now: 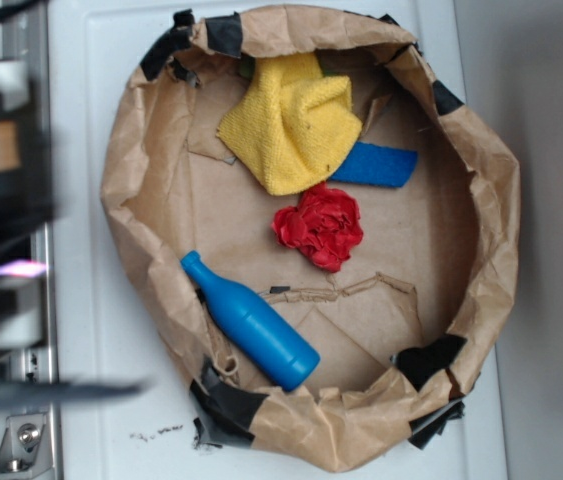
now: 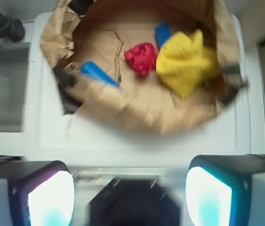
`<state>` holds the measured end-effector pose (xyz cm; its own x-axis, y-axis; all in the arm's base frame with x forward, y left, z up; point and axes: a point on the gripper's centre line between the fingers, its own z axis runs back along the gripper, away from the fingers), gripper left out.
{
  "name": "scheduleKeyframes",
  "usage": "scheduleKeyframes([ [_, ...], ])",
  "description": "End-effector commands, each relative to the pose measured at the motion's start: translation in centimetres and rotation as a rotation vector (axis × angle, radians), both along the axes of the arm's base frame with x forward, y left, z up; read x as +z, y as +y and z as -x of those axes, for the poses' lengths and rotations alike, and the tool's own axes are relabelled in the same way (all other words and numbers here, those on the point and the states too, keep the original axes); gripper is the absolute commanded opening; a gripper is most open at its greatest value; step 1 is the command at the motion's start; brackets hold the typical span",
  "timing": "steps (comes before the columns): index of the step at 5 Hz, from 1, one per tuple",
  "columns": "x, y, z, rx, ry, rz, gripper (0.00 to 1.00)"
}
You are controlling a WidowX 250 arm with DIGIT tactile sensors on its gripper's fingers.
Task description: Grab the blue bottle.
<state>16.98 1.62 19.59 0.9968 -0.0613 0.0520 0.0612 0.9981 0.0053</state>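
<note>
While the end effector (image 2: 130, 188) hangs open, well short of the paper basin (image 1: 481, 180), grab not started.
Blue bottle (image 1: 251, 325) lies on its side near the basin's front wall, untouched, apart from red cloth (image 1: 321, 226) & yellow cloth (image 1: 291, 120); approach, descent, closing all left.

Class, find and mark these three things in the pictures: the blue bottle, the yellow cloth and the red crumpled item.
blue bottle (image 1: 256, 327): exterior view, middle of its cylindrical body.
yellow cloth (image 1: 293, 125): exterior view, centre of the folded fabric.
red crumpled item (image 1: 321, 225): exterior view, middle of the bunched red material.
</note>
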Motion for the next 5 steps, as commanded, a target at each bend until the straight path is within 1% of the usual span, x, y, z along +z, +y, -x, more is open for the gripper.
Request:
scheduleKeyframes([
  [1, -4.4, 2.1, -10.1, -0.105, -0.113, 0.188, 1.00],
  [2, -6.6, -0.5, -12.0, -0.207, -0.076, 0.377, 1.00],
  [3, -9.3, -3.9, -11.0, -0.230, 0.027, 0.341, 1.00],
  [4, -10.5, -6.2, -8.4, -0.210, 0.127, 0.279, 1.00],
  [5, -11.0, -8.4, -6.7, -0.264, 0.135, 0.249, 1.00],
])
